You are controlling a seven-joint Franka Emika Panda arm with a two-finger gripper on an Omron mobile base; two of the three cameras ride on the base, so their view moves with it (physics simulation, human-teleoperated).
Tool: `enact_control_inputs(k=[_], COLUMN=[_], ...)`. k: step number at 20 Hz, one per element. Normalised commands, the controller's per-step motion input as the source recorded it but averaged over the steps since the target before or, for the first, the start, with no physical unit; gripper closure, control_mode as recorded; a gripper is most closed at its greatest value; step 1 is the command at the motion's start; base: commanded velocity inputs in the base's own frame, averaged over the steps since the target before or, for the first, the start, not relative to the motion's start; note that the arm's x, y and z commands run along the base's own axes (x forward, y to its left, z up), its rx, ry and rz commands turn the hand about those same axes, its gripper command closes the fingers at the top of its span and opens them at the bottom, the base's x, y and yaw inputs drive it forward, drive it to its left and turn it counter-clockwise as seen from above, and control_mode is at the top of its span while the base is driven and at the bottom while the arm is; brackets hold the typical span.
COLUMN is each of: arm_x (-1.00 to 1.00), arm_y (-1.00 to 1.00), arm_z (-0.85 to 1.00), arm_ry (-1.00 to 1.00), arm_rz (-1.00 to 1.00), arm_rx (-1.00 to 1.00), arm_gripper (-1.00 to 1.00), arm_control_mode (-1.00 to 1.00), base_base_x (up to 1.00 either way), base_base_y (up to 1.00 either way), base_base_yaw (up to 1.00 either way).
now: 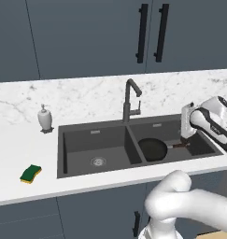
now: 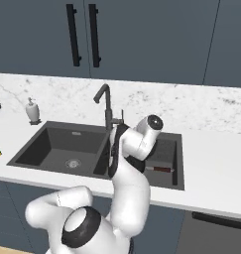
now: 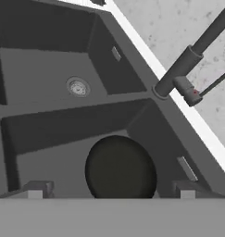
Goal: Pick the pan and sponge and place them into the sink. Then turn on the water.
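The black pan [image 1: 153, 149] lies flat in the right basin of the dark grey sink [image 1: 77, 140], its reddish handle [image 2: 159, 169] pointing right. My gripper [image 1: 185, 136] hangs open high above the sink, holding nothing. In the hand view the pan [image 3: 120, 169] sits below and between the two spread fingertips [image 3: 37, 190]. The green and yellow sponge [image 1: 31, 173] rests on the white counter left of the sink, far from the gripper. The dark faucet [image 1: 129, 100] stands behind the central wall, and no stream comes from it.
A white soap dispenser [image 1: 45, 117] stands at the sink's back left corner. The faucet's small side lever [image 3: 211, 85] sticks out to the right of its post. The left basin [image 3: 49, 69] holds only its metal drain [image 3: 78, 86]. Dark cabinets hang above the marble backsplash.
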Motion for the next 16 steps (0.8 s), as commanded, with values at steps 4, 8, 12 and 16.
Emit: enact_control_inputs(k=[4, 8, 12, 16], arm_x=[-0.61, -0.46, -0.32, -0.33], arm_y=[0.92, 1.0, 1.0, 1.0], arm_z=[0.36, 0.45, 0.72, 0.56], arm_ry=[0.02, 0.07, 0.2, 0.26], arm_rz=[-0.34, -0.3, -0.19, -0.16], arm_rx=[0.18, 0.08, 0.03, 0.06], arm_gripper=[-1.0, -1.0, -1.0, -1.0], arm_control_mode=[-1.0, -1.0, -1.0, -1.0], base_base_x=[0.0, 0.0, 0.0, 0.0], base_base_y=[0.0, 0.0, 0.0, 0.0], base_base_yaw=[0.0, 0.0, 0.0, 0.0])
